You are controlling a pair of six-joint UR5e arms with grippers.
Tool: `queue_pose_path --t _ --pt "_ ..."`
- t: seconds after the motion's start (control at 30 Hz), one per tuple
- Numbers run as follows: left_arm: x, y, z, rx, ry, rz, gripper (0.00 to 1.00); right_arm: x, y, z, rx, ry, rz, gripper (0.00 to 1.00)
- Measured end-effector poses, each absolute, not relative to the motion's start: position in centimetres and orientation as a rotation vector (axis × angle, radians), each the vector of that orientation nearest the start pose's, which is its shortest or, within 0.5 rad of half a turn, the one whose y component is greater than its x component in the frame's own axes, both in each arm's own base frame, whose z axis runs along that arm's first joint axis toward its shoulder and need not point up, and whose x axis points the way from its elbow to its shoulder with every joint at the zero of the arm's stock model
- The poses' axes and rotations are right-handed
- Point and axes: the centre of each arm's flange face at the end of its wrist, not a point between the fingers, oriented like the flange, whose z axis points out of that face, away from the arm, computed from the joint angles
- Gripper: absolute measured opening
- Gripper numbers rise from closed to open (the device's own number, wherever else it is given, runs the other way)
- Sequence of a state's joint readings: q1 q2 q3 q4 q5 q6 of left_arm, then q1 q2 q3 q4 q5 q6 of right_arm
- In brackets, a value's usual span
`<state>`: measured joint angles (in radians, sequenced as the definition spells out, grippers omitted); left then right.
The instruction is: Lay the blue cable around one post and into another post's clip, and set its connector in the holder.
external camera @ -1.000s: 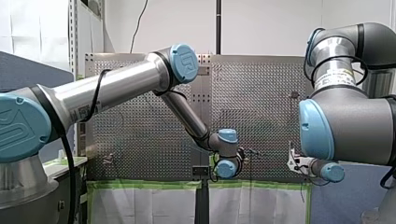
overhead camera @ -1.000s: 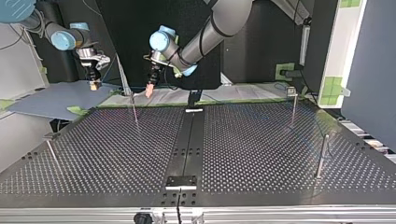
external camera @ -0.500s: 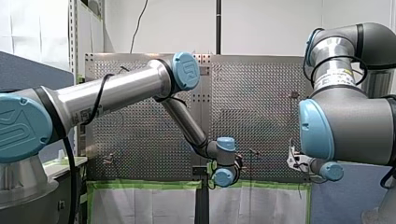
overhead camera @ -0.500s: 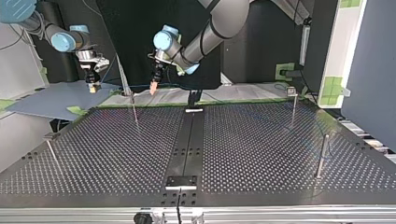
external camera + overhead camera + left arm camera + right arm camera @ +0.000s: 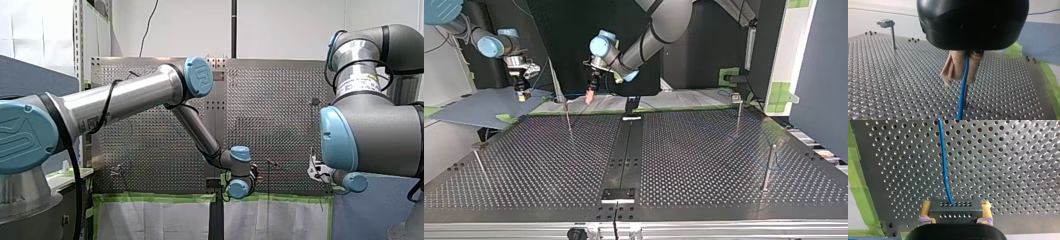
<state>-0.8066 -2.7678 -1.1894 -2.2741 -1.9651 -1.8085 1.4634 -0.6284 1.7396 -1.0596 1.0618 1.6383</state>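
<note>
**Desk:** What do the grippers have?

**Me:** My left gripper [image 5: 959, 80] has its beige pads [image 5: 954, 66] pressed together on the blue cable [image 5: 963, 95], which hangs down out of the pinch. My right gripper [image 5: 956, 206] clamps the black connector [image 5: 955, 214] between its yellow pads [image 5: 926, 207]. The cable leaves the connector's face and runs out over the perforated table [image 5: 1010, 170].

**Desk:** And the post?

**Me:** A thin post [image 5: 966, 96] stands just under the left pads, right behind the hanging cable. I can't tell whether they touch. In the top view I take it for the post [image 5: 568, 117] between the two grippers, near the table's far edge. The clip-topped post [image 5: 893, 31] is well apart, near the table's edge.

**Desk:** So how do you play it?

**Me:** I judge this to be the wrap around the thin post. I'd lower the left gripper with the pads clear of the post's tip, then carry the cable round its side with only light tension. The right gripper should feed along with it, so the connector isn't dragged askew in its grip. Too much slack and the loop may ride up off the post.
</note>
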Motion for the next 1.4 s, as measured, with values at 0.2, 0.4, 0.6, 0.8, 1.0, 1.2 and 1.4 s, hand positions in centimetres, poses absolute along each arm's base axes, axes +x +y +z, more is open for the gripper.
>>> queue_pose_path --t 0.2,0.4,0.6,0.8,1.0,1.2,1.4 --pt "46.6 -61.1 -6.2 0.109 1.538 -0.529 0.07 11.7 -61.9 -4.1 1.506 -1.099 1.536 0.0" --pt "47.3 -61.1 -5.8 0.098 1.529 -0.534 0.07 11.6 -62.4 -3.9 1.496 -1.099 1.544 0.0" --pt "48.3 -61.0 -5.5 0.074 1.52 -0.545 0.07 11.5 -62.8 -3.6 1.49 -1.103 1.546 0.0" --pt "49.4 -60.5 -5.2 0.059 1.514 -0.546 0.07 11.5 -63.2 -3.4 1.482 -1.097 1.551 0.0" --pt "49.9 -60.3 -6.2 0.068 1.53 -0.556 0.07 11.4 -63.6 -3.2 1.475 -1.088 1.555 0.0" --pt "50.3 -60.9 -7.6 0.088 1.56 -0.554 0.07 11.4 -63.9 -3.0 1.47 -1.081 1.557 0.0" --pt "51.4 -61.0 -7.2 0.078 1.557 -0.554 0.07 11.2 -64.3 -2.8 1.458 -1.08 1.566 0.0"
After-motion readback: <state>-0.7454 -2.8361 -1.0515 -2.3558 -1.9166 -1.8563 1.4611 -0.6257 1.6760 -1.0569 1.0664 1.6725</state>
